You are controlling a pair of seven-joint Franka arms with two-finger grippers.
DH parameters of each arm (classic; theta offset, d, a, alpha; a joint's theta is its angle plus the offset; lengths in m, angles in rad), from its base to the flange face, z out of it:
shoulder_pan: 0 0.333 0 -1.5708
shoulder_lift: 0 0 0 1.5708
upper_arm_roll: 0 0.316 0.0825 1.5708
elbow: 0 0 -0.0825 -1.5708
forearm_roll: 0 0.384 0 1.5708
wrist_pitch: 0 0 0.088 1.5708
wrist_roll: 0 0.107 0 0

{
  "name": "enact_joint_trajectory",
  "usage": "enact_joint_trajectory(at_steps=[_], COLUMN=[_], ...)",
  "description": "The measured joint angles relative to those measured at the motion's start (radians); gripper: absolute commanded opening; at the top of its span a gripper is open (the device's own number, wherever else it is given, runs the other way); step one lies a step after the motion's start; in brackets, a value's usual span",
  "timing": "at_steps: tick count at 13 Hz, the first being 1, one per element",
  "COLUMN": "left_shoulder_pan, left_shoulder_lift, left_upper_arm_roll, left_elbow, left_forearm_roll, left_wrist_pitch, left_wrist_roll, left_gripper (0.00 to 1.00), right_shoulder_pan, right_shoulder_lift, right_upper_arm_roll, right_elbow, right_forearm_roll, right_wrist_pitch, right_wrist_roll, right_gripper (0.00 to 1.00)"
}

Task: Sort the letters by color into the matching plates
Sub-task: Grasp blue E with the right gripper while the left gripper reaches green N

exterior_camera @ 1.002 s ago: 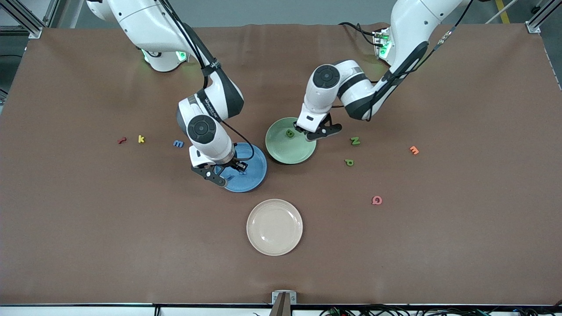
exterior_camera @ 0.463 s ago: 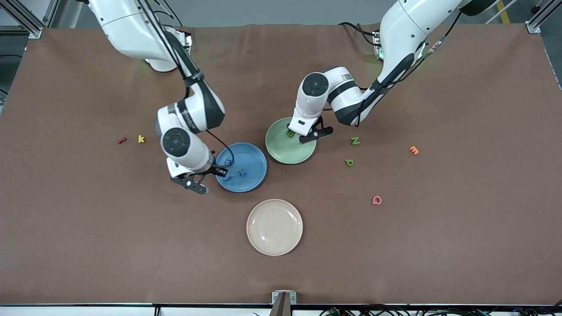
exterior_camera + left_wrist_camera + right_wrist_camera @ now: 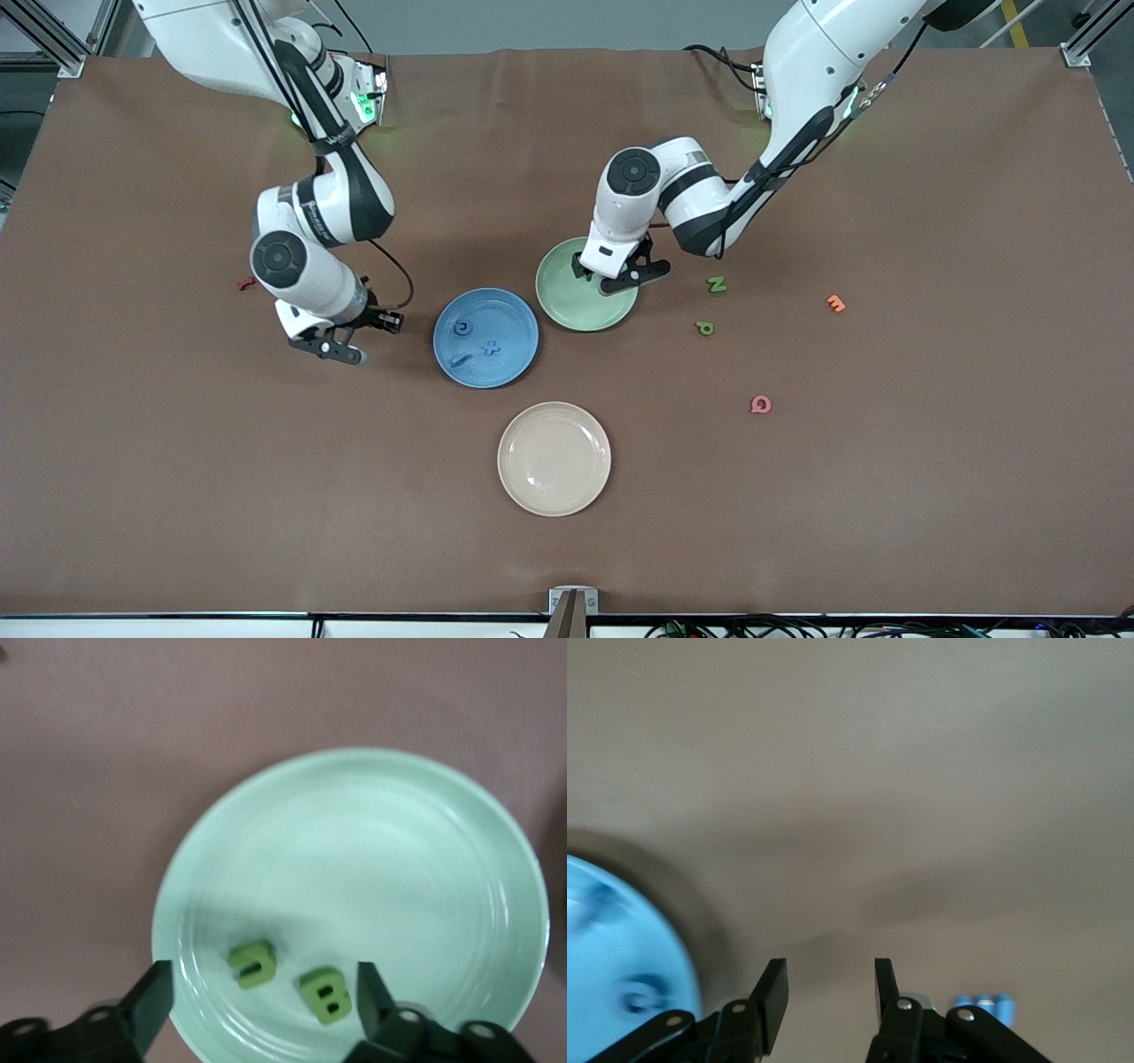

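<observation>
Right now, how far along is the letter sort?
Done: three blue letters lie in the blue plate; two green letters lie in the green plate. In hand: nothing. The left gripper is open over the green plate; the right gripper is open over the table beside the blue plate. Left: the green N and P on the table, and a blue letter near the right gripper.

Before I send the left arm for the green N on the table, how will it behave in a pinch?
The green N looks like a small chunky block, so probably stiff and light. It lies flat on the table, so rolling seems unlikely. Being so small, it may skid or twist away if the left gripper, now open over the green plate, closes off-centre.
</observation>
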State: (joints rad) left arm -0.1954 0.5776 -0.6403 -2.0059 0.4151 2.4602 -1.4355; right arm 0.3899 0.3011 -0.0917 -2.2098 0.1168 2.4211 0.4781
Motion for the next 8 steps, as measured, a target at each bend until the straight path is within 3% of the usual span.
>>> enact_joint_trajectory(at_steps=[4, 8], left_shoulder_pan=[0.073, 0.214], left_shoulder_lift=[-0.052, -0.113], left_upper_arm_roll=[0.001, -0.052], left_elbow=[-0.018, -0.114], left_forearm_roll=[0.006, 0.007], left_wrist_pitch=[-0.032, -0.034], left_wrist_roll=[0.091, 0.2], left_gripper=[0.98, 0.98], right_shoulder_pan=[-0.022, -0.071], right_shoulder_lift=[-0.081, -0.088], right_upper_arm_roll=[0.001, 0.0], right_elbow=[-0.22, -0.325], right_forearm_roll=[-0.001, -0.001], right_wrist_pitch=[0.16, 0.28], right_wrist_roll=[-0.08, -0.19], right_gripper=[0.49, 0.55])
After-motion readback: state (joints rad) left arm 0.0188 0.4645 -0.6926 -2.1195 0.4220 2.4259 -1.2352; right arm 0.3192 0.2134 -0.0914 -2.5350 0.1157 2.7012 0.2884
